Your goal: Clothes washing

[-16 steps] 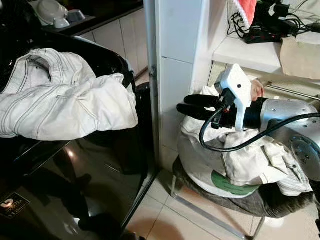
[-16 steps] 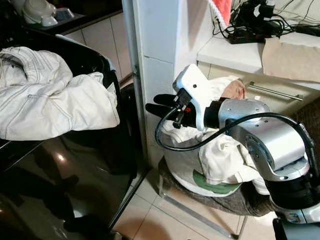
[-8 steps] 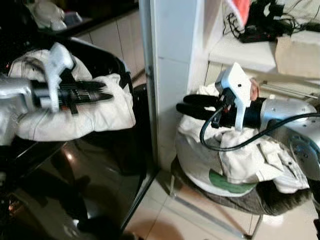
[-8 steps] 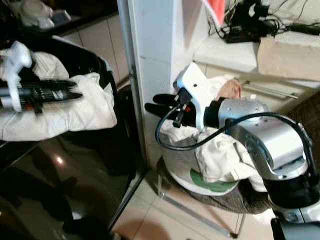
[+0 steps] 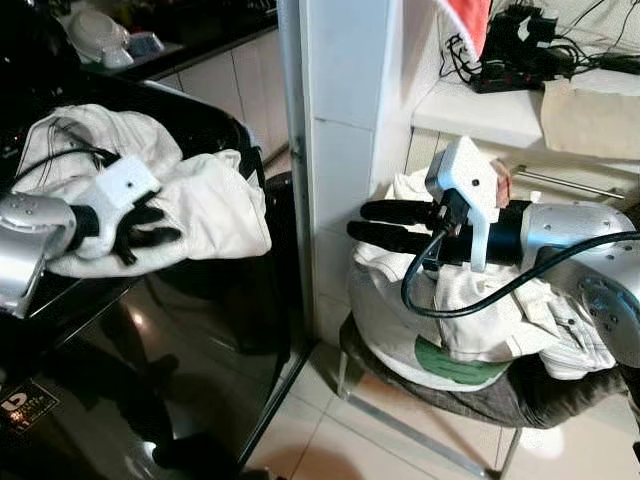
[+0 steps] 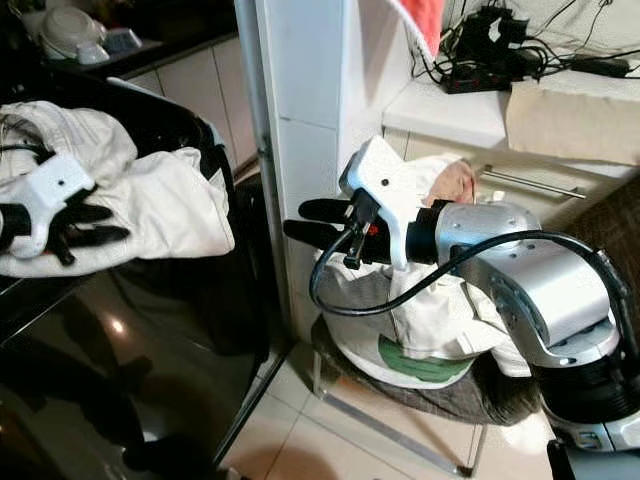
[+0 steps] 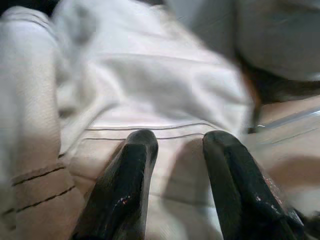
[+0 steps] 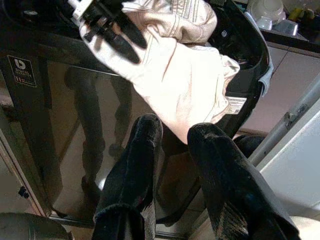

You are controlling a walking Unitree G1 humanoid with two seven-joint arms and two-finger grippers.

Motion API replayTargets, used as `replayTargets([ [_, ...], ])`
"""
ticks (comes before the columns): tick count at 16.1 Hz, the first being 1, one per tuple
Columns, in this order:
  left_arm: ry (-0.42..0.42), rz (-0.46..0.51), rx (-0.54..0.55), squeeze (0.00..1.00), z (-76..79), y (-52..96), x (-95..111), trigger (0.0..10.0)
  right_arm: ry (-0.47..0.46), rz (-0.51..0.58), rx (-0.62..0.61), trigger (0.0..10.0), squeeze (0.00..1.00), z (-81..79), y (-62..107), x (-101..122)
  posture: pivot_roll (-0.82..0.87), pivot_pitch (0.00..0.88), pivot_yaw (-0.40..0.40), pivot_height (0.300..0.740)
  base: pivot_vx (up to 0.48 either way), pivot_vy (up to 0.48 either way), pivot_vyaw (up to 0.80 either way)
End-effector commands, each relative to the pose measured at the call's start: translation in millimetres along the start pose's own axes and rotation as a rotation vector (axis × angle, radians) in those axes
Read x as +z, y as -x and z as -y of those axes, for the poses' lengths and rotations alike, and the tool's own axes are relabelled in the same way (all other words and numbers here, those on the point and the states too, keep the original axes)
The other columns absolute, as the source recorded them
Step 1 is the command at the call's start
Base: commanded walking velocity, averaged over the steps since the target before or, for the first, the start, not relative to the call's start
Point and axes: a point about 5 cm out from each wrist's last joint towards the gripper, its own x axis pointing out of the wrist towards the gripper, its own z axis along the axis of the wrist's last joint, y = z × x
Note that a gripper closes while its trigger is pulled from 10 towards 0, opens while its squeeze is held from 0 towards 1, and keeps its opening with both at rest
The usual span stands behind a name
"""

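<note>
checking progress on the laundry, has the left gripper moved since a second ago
Yes. The left gripper has come in from the robot's left and is now moving, fingers open, above the white garment draped over the black washing machine.

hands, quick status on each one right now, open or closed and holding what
Left hand: open, fingers spread above the white garment on the washer, not gripping it.
Right hand: open, holding nothing, hovering above the chair's clothes pile.

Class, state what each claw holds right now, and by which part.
Nothing: the left claw is open over the white garment, and the right claw is open in mid-air.
</note>
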Motion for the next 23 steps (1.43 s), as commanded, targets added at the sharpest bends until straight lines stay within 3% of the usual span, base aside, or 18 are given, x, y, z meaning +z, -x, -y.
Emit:
replayTargets([
  [1,-0.026,-0.004,0.044,0.00,-5.0,1.1,4.2,10.0,0.026,0.009,0.020,10.0,0.00,-4.0,0.4,2.4,-0.05,0.000,0.052,0.740,0.000,0.000,0.00],
  [2,-0.056,-0.071,0.247,0.00,-25.1,2.8,0.7,10.0,0.029,0.010,0.009,10.0,0.00,-3.0,1.1,2.7,-0.05,0.000,0.052,0.740,0.000,0.000,0.00],
  [4,-0.093,-0.093,0.373,0.00,-38.1,5.0,2.0,10.0,0.031,0.012,0.002,10.0,0.00,-1.9,1.3,3.1,-0.05,0.000,0.054,0.740,0.000,0.000,0.00],
  [6,-0.130,-0.046,0.606,0.00,-61.1,12.4,18.0,10.0,0.033,0.013,-0.010,10.0,0.00,0.4,1.8,3.6,-0.05,0.000,0.054,0.740,0.000,0.000,0.00],
  [7,-0.248,-0.052,0.834,0.00,-79.2,26.2,32.1,10.0,0.034,0.014,-0.020,10.0,0.00,1.7,2.3,3.7,-0.05,0.000,0.054,0.740,0.000,0.000,0.00],
  [9,-0.289,-0.001,0.955,0.00,-88.6,37.5,46.1,10.0,0.036,0.016,-0.029,10.0,0.00,2.6,2.7,4.4,-0.05,0.000,0.058,0.740,0.000,0.000,0.00],
  [13,-0.192,0.305,1.026,0.00,-86.2,44.0,72.6,10.0,0.026,0.038,-0.131,10.0,0.00,11.2,5.4,4.8,-0.06,0.000,0.061,0.740,0.000,0.000,0.00],
  [14,-0.118,0.381,0.953,0.00,-79.9,37.5,75.5,10.0,0.021,0.044,-0.150,10.0,0.00,12.7,5.2,4.7,-0.06,0.000,0.062,0.740,0.000,0.000,0.00],
  [15,0.035,0.491,0.819,0.00,-66.5,25.1,77.7,10.0,0.019,0.044,-0.169,10.0,0.00,13.3,4.8,3.2,-0.06,0.000,0.063,0.740,0.000,0.000,0.00],
  [16,0.103,0.537,0.762,0.00,-59.8,20.0,78.2,10.0,0.018,0.043,-0.180,10.0,0.00,13.6,4.6,2.3,-0.06,0.000,0.063,0.740,0.000,0.000,0.00],
  [17,0.218,0.603,0.631,0.00,-29.4,1.5,72.1,10.0,0.009,0.038,-0.281,10.0,0.00,17.1,0.7,-4.8,-0.06,0.000,0.064,0.740,0.000,0.000,0.00],
  [18,0.294,0.621,0.565,0.00,-11.1,-7.7,65.7,10.0,0.003,0.038,-0.352,10.0,0.00,19.0,-2.3,-9.4,-0.06,0.000,0.064,0.740,0.000,0.000,0.00],
  [19,0.394,0.664,0.526,0.00,24.2,-20.1,56.9,10.0,-0.035,0.101,-0.403,10.0,0.00,11.4,-8.5,-13.4,-0.06,0.000,0.064,0.740,0.000,0.000,0.00],
  [20,0.427,0.683,0.517,0.00,37.1,-22.6,54.0,10.0,-0.054,0.123,-0.420,10.0,0.00,8.3,-10.1,-14.9,-0.06,0.000,0.062,0.740,0.000,0.000,0.00],
  [22,0.514,0.697,0.501,0.00,92.9,-29.0,39.3,10.0,-0.167,0.109,-0.675,10.0,0.00,8.7,-9.7,-45.3,-0.06,0.000,0.055,0.740,0.000,0.000,0.00],
  [23,0.517,0.670,0.490,0.00,113.0,-29.8,34.8,10.0,-0.222,0.099,-0.778,10.0,0.00,7.5,-5.5,-63.0,-0.06,0.000,0.053,0.740,0.000,0.000,0.00],
])
